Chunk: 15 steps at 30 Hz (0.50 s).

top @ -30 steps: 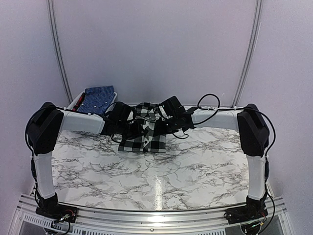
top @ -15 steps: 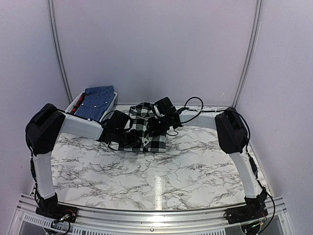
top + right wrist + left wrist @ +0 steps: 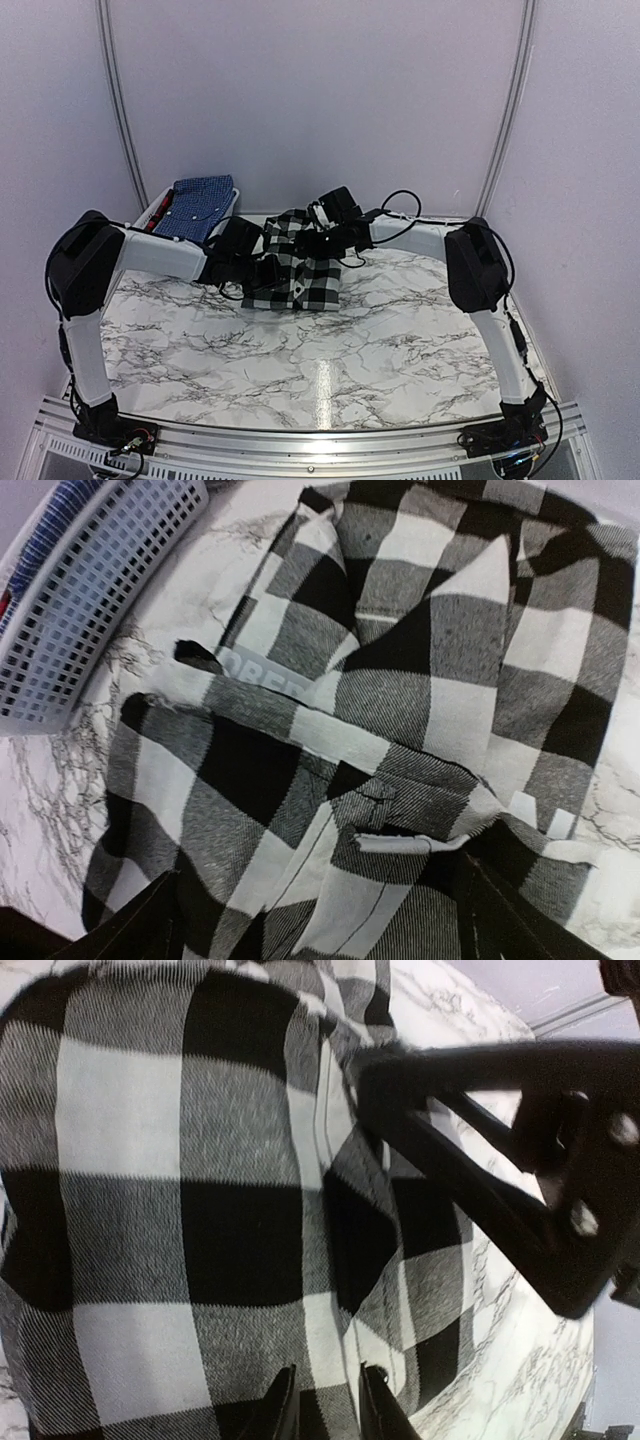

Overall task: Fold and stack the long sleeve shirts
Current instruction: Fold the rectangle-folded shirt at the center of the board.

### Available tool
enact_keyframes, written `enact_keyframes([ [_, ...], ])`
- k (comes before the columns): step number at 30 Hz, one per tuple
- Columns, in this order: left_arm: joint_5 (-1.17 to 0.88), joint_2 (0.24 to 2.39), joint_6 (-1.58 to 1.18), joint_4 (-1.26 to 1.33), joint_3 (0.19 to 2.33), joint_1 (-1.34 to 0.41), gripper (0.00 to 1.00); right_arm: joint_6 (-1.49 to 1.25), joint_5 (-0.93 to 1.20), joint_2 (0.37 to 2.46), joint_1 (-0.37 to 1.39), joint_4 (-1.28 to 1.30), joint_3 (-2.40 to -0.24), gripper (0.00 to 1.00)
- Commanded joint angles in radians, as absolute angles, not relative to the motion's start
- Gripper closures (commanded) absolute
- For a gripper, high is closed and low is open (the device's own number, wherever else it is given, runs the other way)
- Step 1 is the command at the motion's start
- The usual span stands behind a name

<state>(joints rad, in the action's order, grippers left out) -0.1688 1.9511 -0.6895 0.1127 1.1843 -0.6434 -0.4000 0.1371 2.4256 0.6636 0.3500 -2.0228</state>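
**Two hands on the checked shirt, fold under way**

The checked shirt lies bunched on the marble bench, directly under both hands. It is partly doubled over, with collar and placket rumpled.

The left hand has its fingers drawn close together, with only a narrow strip of checked cloth showing between the tips. It grips nothing and is moving above the middle of the shirt, near the placket.

The right hand is spread wide and grips nothing. Its fingers sit at either side of a puckered patch of cloth just below it. The two hands are close, with the right one just ahead of the left.

The blue shirt rests on the white basket, beyond and to the left of the right hand and well clear of the work.

To do this fold well:

- **Right hand:** it should probably close on a single layer at the edge opposite the left hand, not on the loose pucker beneath it. A bite there would gather several layers.
- **Together:** once both have hold, draw the cloth taut between the hands before laying it over, so that the checks line up and the fold lands flat.
- **Lift:** keep it low, because the soft weave will sag and drag.
- **Spacing:** mind the small gap between the hands, since they could knock together.
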Motion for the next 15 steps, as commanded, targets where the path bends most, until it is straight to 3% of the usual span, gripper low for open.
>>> enact_keyframes([
  [1,-0.138,1.924,-0.673,0.095,1.277,-0.597,0.78,-0.395,0.119,2.26,0.666,0.375,-1.992,0.13],
  [9,-0.129,2.065,-0.653,0.061,1.407,-0.542,0.8,-0.476,0.212,2.117,0.671,0.205,-1.676,0.3],
  [15,-0.124,2.168,-0.633,0.045,1.468,-0.492,0.81,-0.473,0.232,2.129,0.706,0.167,-1.588,0.36],
])
